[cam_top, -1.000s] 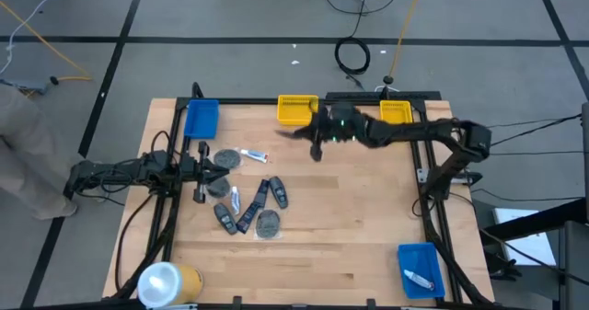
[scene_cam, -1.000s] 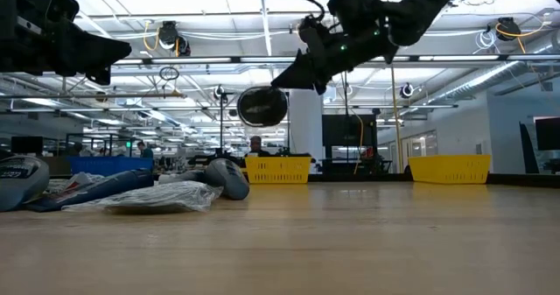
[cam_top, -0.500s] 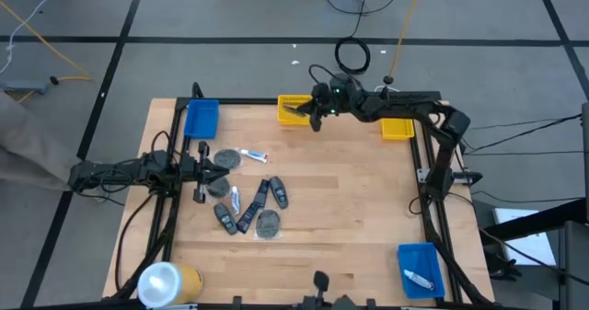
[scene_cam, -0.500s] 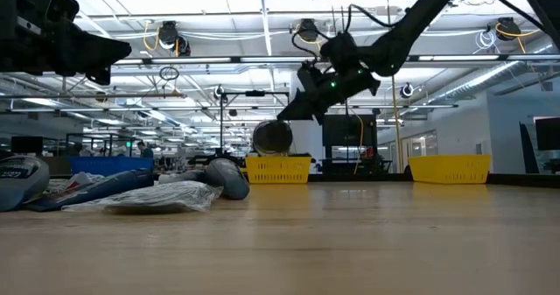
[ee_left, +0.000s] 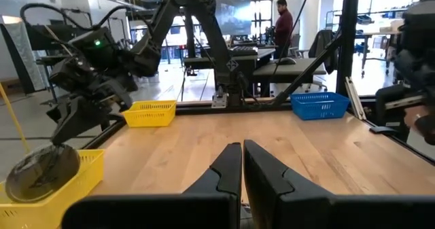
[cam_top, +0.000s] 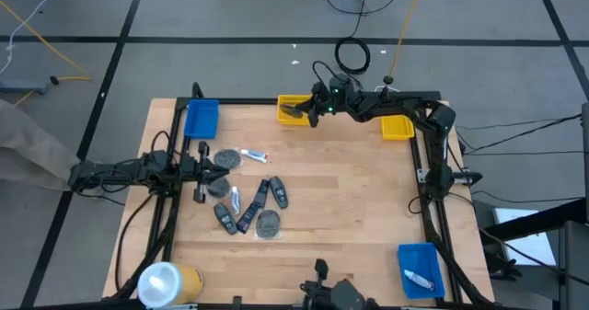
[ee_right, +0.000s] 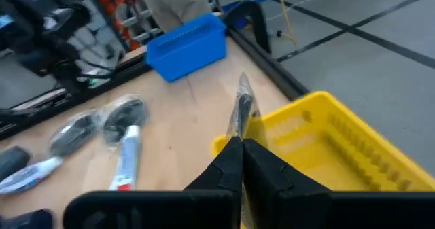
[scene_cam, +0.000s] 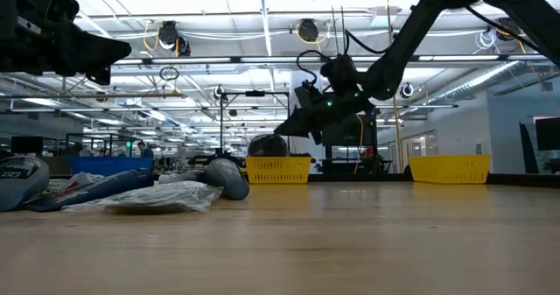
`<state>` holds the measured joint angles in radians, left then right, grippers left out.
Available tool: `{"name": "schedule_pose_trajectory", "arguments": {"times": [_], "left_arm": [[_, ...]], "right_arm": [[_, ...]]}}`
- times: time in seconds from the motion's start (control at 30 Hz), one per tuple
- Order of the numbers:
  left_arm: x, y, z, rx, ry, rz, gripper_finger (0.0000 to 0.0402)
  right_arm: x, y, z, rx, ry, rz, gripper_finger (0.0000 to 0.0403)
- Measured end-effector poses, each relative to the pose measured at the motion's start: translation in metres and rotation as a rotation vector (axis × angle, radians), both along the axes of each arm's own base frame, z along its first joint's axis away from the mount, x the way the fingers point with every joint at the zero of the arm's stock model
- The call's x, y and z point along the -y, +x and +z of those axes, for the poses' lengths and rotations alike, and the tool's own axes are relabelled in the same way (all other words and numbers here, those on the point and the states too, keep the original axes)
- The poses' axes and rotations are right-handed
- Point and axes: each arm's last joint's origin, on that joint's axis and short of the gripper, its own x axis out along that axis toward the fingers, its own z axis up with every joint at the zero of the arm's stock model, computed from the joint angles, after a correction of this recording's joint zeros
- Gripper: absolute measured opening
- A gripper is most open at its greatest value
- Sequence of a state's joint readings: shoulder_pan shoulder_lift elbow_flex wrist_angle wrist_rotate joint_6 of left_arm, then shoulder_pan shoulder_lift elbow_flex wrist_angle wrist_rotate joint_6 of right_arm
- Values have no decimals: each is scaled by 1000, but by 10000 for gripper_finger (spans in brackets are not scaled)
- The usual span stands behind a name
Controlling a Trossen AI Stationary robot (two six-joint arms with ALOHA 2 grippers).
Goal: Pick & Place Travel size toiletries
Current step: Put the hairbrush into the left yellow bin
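The right gripper [cam_top: 304, 114] is clenched on a grey disc [ee_left: 39, 171], dangling it over the yellow bin [cam_top: 296, 109] at the table's far edge, presumably so it drops in cleanly once let go. The other toiletries [cam_top: 247, 198] sit near the left edge, where the left gripper [cam_top: 218, 169] waits pinched shut on nothing.

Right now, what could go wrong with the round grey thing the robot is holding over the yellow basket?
The right gripper pinches only the edge of the bagged grey disc, which hangs at the rim of the yellow bin. If released there, it might catch on the rim and tip out onto the table. The thin pinch might also slip early. The left gripper waits shut, far from the bin.
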<state>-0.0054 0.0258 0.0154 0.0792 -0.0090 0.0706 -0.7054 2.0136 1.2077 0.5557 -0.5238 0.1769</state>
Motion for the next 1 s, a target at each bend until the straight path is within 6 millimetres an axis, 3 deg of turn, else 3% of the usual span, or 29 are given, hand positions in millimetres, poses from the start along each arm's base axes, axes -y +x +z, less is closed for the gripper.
{"name": "schedule_pose_trajectory", "arguments": {"times": [0.3, 0.6, 1.0], "left_arm": [[0, 0, 0, 0, 0, 0, 19], [0, 0, 0, 0, 0, 0, 19], [0, 0, 0, 0, 0, 0, 19]], "right_arm": [[16, -16, -8, -65, 111, -69, 0], [6, -6, 0, 13, 130, 20, 0], [14, -16, -10, -87, 145, -93, 0]]}}
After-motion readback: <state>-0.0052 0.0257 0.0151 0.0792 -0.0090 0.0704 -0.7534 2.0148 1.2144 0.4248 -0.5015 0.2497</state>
